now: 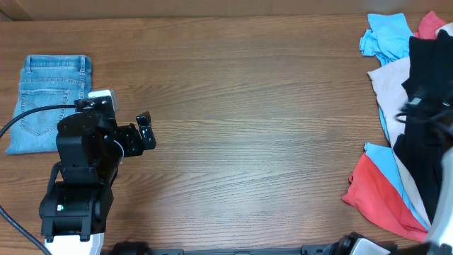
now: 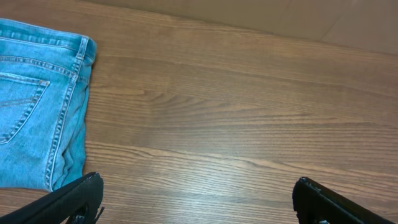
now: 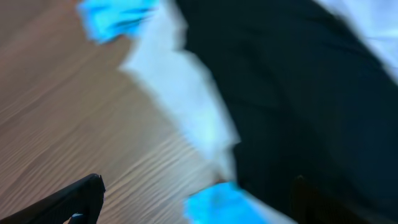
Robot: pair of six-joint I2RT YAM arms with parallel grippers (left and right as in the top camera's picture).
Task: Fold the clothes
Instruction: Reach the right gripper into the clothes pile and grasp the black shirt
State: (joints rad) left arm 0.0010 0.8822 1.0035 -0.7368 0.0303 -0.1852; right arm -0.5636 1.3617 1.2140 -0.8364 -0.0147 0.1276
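The clothes lie in a loose pile at the table's right edge. A black T-shirt (image 1: 432, 78) lies on top of a cream garment (image 1: 389, 85), a light blue one (image 1: 386, 35) and a coral one (image 1: 375, 195). My right arm (image 1: 419, 110) reaches over the pile, dark against the black shirt. In the blurred right wrist view my right gripper (image 3: 199, 186) is open and empty high above the black shirt (image 3: 280, 93), cream cloth (image 3: 186, 87) and blue cloth (image 3: 112, 15). My left gripper (image 1: 145, 131) is open and empty over bare wood, and it also shows in the left wrist view (image 2: 198, 183).
Folded blue jeans (image 1: 49, 103) lie at the far left, behind and left of the left arm; they also show in the left wrist view (image 2: 37, 106). The wooden table (image 1: 248, 127) stretches between the jeans and the pile.
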